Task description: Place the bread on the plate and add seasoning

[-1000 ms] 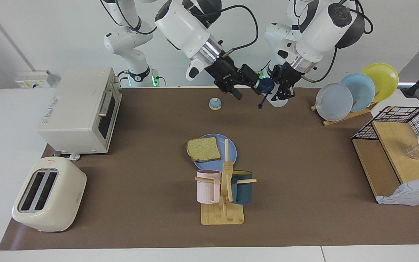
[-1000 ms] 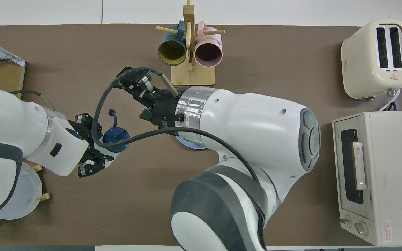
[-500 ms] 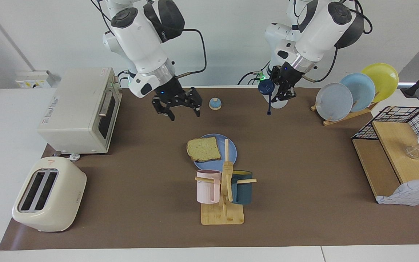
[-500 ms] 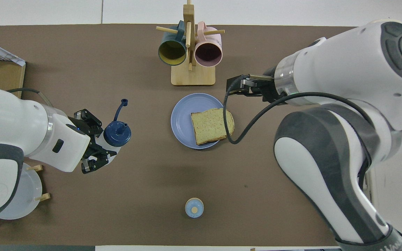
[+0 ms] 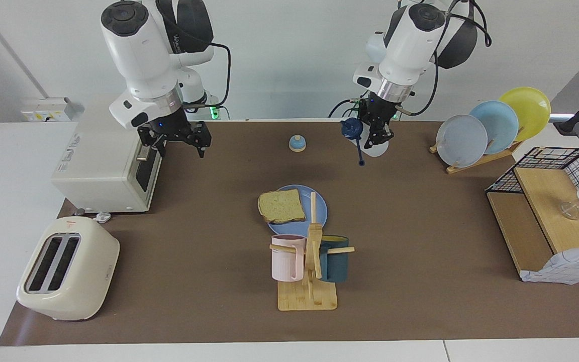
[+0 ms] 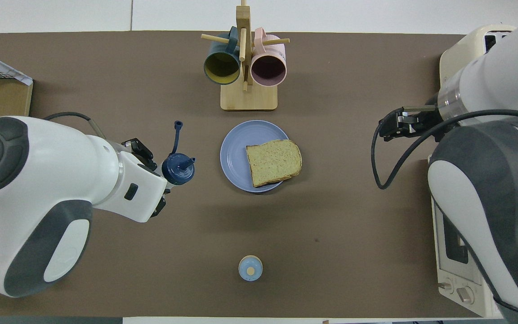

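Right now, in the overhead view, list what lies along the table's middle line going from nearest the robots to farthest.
Bell → plate with the bread on it → mug rack with its two mugs.

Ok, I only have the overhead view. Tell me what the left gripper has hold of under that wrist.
Observer: The left gripper is shut on the white body of the seasoning bottle, which it holds tilted, up off the mat.
Operator: Now check the right gripper's fingers.
Observer: The right gripper is open and empty, in the air in front of the toaster oven.
Operator: Say what the left arm is covering.
Observer: A wooden rack with three plates standing upright in it.
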